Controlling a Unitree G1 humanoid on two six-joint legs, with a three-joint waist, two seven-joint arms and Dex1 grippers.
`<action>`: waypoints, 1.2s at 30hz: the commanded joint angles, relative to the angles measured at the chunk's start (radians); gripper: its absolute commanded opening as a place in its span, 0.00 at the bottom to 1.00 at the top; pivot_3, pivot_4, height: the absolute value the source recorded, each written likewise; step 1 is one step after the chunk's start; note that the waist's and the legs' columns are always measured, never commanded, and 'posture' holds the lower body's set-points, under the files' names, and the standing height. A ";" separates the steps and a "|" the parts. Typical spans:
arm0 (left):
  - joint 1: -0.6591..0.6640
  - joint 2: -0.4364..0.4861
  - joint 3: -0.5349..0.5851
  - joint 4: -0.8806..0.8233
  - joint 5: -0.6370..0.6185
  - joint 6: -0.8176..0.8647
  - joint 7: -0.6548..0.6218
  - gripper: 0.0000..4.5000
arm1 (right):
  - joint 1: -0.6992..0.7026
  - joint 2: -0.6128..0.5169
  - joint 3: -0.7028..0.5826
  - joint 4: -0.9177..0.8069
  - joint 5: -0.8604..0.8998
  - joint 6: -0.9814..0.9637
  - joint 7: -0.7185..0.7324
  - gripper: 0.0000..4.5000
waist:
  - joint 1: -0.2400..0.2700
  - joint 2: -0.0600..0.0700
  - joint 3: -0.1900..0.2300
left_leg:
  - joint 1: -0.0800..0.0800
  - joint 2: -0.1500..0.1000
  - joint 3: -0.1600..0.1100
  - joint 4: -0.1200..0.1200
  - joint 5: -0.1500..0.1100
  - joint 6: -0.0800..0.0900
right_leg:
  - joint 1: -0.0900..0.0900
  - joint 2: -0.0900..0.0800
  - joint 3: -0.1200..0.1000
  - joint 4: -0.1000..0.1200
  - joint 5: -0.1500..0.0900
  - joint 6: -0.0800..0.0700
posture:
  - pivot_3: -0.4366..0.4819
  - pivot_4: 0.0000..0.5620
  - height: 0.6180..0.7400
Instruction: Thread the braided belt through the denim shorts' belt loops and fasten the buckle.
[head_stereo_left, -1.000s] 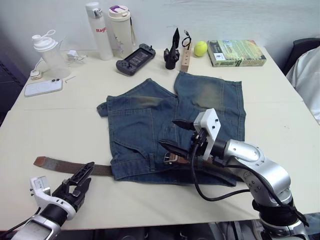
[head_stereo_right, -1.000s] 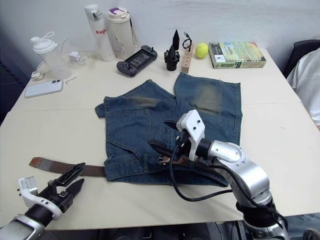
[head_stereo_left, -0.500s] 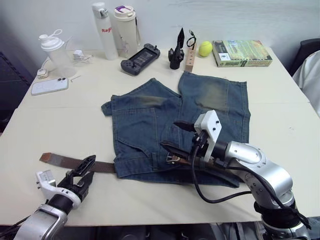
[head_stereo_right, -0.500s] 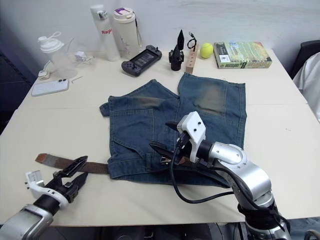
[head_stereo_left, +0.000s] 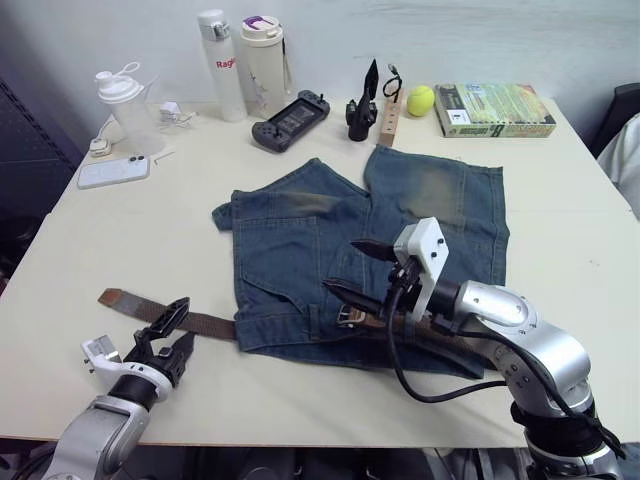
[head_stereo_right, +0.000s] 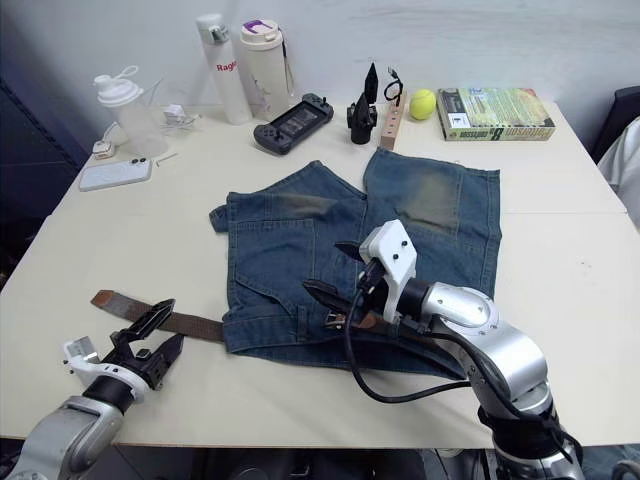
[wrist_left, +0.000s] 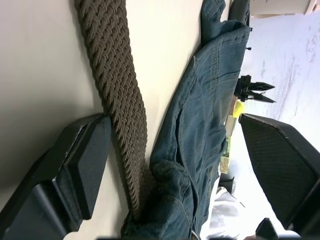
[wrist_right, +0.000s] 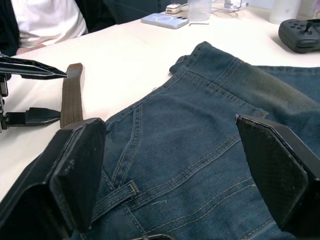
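Left eye view: The denim shorts (head_stereo_left: 365, 255) are lying flat mid-table, waistband toward the near edge. The braided belt (head_stereo_left: 190, 320) is running out from under the waistband toward 9 o'clock, its tan tip (head_stereo_left: 110, 297) resting on bare table. The left gripper (head_stereo_left: 163, 335) is hovering over that free strap with its fingers spread and the strap loose between them. The right gripper (head_stereo_left: 362, 275) is hanging over the waistband, fingers apart and empty, with the buckle (head_stereo_left: 348, 317) lying just at 6 o'clock of it.

Right eye view: A shaker bottle (head_stereo_right: 130, 105), a phone (head_stereo_right: 113, 173), two flasks (head_stereo_right: 245, 65), a game controller (head_stereo_right: 292, 118), a tennis ball (head_stereo_right: 423, 102) and a book (head_stereo_right: 498, 112) are crowding the far edge at 12 o'clock, well apart from the shorts. The table (head_stereo_right: 130, 235) is lying bare at 3 o'clock of the shorts.

Left wrist view: The woven strap is passing just beside one finger (wrist_left: 82, 165) and slipping under the denim hem.

Right wrist view: One of the belt loops (wrist_right: 116, 194) is standing bare, with no strap through it that I can see.

Progress: By my judgement the belt is only partly fed along the waist; the buckle is unfastened, and most of the threading is remaining.

Room: The near table edge is sitting close behind the left gripper, so there is little slack to pull that way.
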 joint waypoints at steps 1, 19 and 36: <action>0.006 0.003 -0.038 0.132 0.006 0.007 0.064 0.74 | -0.003 -0.024 -0.008 -0.036 0.001 -0.027 0.021 1.00 | 0.003 0.001 0.000 | 0.000 0.000 0.000 0.000 0.000 0.000 | 0.000 0.000 0.001 0.000 0.000 0.000 | 0.48 0.27 0.83; -0.089 0.166 -0.118 0.102 0.373 0.068 -0.158 0.01 | 0.023 -0.035 -0.034 -0.070 0.055 0.020 -0.008 1.00 | 0.022 0.010 -0.001 | 0.000 -0.018 -0.037 -0.024 0.025 -0.004 | 0.015 -0.004 -0.020 -0.010 -0.003 0.005 | 0.48 0.27 0.81; -0.142 0.547 -0.473 -0.173 1.764 -0.456 -0.768 0.01 | 0.035 -0.053 -0.037 -0.069 0.046 -0.004 -0.004 1.00 | -0.019 -0.015 0.011 | -0.020 -0.007 -0.018 -0.024 0.027 -0.001 | -0.014 0.010 -0.012 -0.007 -0.001 0.000 | 0.48 0.27 0.81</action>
